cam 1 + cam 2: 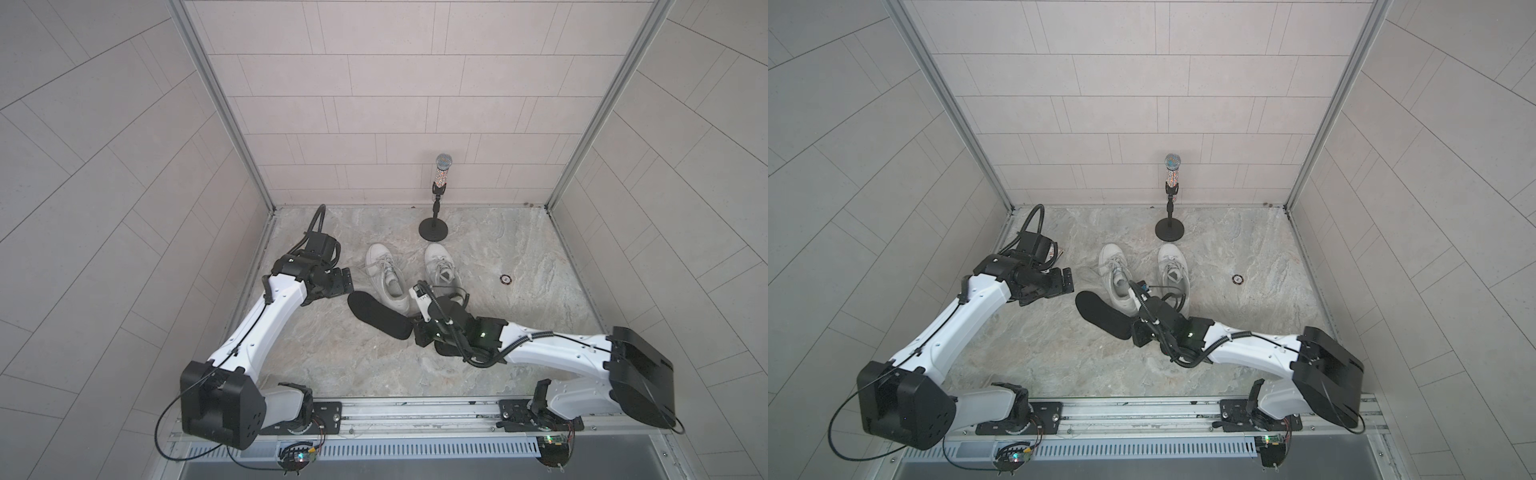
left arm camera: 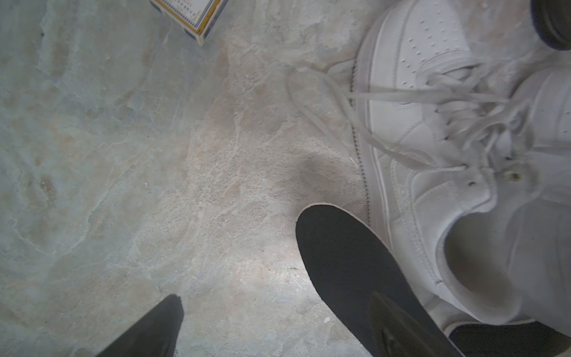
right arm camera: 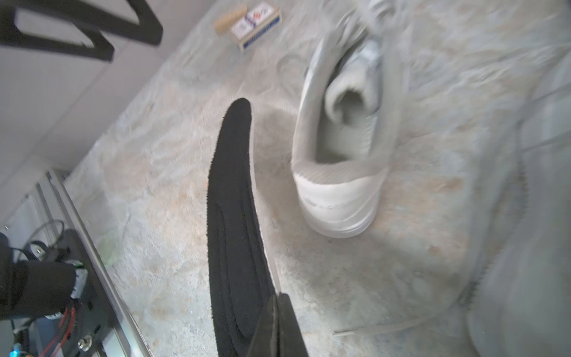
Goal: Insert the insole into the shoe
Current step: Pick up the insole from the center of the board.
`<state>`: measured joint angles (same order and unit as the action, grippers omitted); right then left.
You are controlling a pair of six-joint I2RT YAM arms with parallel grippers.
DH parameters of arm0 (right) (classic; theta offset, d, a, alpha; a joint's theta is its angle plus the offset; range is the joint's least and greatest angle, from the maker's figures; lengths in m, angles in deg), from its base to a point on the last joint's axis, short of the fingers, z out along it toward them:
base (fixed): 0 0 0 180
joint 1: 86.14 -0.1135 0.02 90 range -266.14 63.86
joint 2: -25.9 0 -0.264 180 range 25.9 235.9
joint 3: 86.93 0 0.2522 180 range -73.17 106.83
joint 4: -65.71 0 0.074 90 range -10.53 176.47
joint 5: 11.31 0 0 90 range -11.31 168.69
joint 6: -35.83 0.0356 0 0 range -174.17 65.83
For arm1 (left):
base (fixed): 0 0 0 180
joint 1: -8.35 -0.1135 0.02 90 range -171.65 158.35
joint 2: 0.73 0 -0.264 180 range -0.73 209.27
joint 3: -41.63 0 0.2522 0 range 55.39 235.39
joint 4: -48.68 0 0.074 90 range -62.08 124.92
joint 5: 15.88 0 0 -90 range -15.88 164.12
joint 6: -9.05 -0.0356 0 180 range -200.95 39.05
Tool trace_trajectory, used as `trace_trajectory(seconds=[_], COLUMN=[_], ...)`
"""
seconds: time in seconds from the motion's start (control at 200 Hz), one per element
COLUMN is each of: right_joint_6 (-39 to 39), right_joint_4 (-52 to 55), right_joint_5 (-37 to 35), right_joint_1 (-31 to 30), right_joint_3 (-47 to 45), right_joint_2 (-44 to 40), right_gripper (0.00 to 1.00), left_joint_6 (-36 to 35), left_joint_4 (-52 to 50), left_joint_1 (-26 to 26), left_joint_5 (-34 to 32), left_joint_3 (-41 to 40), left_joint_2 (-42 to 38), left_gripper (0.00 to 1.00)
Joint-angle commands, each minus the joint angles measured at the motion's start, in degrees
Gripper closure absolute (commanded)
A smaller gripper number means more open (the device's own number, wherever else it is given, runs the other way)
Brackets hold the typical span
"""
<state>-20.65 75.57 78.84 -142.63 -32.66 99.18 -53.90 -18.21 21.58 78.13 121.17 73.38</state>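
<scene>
The black insole [image 1: 376, 316] [image 1: 1106, 316] lies slantwise just left of the heel of the left-hand white shoe [image 1: 388, 278] [image 1: 1119, 278]. My right gripper [image 1: 413, 330] [image 3: 278, 301] is shut on the insole's heel end, its fingers pinching the edge of the insole [image 3: 234, 216]. The shoe [image 3: 343, 160] stands with its opening up, laces loose. A second white shoe [image 1: 440, 266] stands to its right. My left gripper [image 1: 347, 282] [image 2: 278, 299] hangs open left of the shoe [image 2: 432, 154], near the toe end of the insole [image 2: 346, 262], holding nothing.
A microphone on a round black stand [image 1: 434, 226] stands behind the shoes near the back wall. A small printed box [image 2: 191, 15] [image 3: 253, 26] lies by the left wall behind my left arm. A small dark ring [image 1: 505, 279] sits on the stone floor at right.
</scene>
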Motion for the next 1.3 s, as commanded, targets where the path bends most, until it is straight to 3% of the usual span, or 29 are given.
trace_trajectory(seconds=[0.0,0.06,0.205,0.28,0.485,0.615,0.866,1.036,1.296], right_joint_6=[0.43,-1.30,-3.92,-4.41,-6.98,-7.57,-8.61,-9.19,-11.19], right_joint_4=[0.27,0.74,2.00,2.83,2.84,1.93,2.49,3.10,5.13], right_joint_5=[-3.41,-4.02,-2.49,-0.31,4.11,6.09,8.03,7.80,11.46], right_joint_1=[1.78,2.91,5.84,7.57,8.76,8.76,8.94,9.32,13.61], right_joint_3=[-1.89,-2.63,-3.36,-3.16,-2.29,-2.10,0.07,0.61,0.98], right_joint_2=[-6.75,-10.31,-15.21,-15.47,-14.33,-13.80,-10.67,-9.33,-8.50], right_gripper=[1.00,1.00,1.00,1.00,1.00,1.00,1.00,1.00,1.00], left_joint_6=[-3.63,-3.62,-1.36,0.10,-1.92,-4.58,-8.24,-10.34,-13.38], left_joint_4=[-0.60,2.97,17.90,23.98,29.81,32.17,27.63,27.12,26.67], left_joint_1=[-0.67,-1.46,-3.79,-3.92,-4.14,-3.88,-4.23,-4.25,-4.14], left_joint_5=[4.40,8.14,31.25,36.53,42.57,42.56,44.09,48.14,51.79], left_joint_3=[2.47,0.82,-4.89,-6.18,-7.61,-8.20,-4.32,-4.34,-5.35], left_joint_2=[-0.16,-0.49,-1.35,-1.75,0.07,3.34,7.89,7.61,4.95], left_gripper=[0.00,0.00,0.00,0.00,0.01,0.03,0.09,0.35,0.32])
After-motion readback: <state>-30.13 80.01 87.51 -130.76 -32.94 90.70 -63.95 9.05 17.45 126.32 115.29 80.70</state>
